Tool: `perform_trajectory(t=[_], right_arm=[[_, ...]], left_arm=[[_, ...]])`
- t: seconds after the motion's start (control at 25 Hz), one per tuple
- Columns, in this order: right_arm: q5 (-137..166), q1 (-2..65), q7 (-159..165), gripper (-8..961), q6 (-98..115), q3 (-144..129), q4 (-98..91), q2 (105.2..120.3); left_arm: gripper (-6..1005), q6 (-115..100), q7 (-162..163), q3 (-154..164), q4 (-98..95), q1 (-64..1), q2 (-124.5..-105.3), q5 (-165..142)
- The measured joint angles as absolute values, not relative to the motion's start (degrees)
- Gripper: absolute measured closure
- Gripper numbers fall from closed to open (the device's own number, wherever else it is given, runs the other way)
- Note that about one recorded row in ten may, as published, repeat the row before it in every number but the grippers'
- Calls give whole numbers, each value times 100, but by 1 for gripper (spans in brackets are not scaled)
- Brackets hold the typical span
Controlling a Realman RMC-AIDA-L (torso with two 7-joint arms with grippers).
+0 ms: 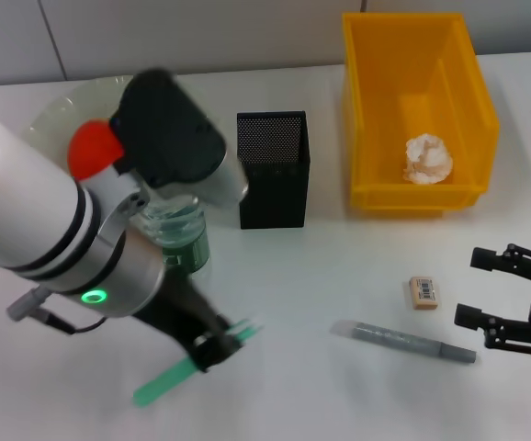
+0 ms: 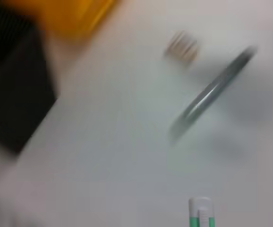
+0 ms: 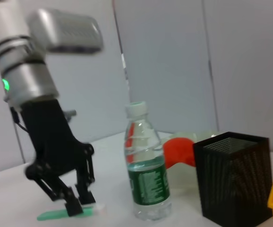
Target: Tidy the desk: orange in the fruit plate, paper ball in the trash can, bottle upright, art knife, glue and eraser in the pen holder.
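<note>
My left gripper is shut on the green art knife, low over the near left of the table. It shows in the right wrist view on the knife; the knife's white tip shows in the left wrist view. The bottle stands upright behind my left arm. The orange lies on the fruit plate. The eraser and grey glue stick lie on the table at the right. My right gripper is open beside them. The paper ball is in the yellow bin.
The black mesh pen holder stands mid-table between the bottle and the yellow bin. In the right wrist view the bottle, orange and pen holder stand in a row. My left arm hides much of the table's left side.
</note>
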State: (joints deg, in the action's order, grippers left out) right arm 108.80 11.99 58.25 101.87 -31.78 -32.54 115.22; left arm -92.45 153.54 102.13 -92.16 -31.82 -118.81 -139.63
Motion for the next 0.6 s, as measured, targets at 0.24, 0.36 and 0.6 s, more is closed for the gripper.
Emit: perform_trajectory(t=[0.24, 0.36, 0.6], right_arm=[[10902, 1188, 5827, 127, 10148, -2991, -3136, 11505], [10902, 1166, 5827, 127, 10131, -2965, -3066, 11485], [10900, 1116, 5826, 127, 10121, -2833, -2995, 11482]], left_arm=[[813, -8716, 14518, 9820, -9862, -3191, -11888, -12751], [813, -8297, 14252, 9704, -9975, -3185, -11884, -12439], [813, -7155, 13780, 9741, -10141, -3169, -11889, -12094]])
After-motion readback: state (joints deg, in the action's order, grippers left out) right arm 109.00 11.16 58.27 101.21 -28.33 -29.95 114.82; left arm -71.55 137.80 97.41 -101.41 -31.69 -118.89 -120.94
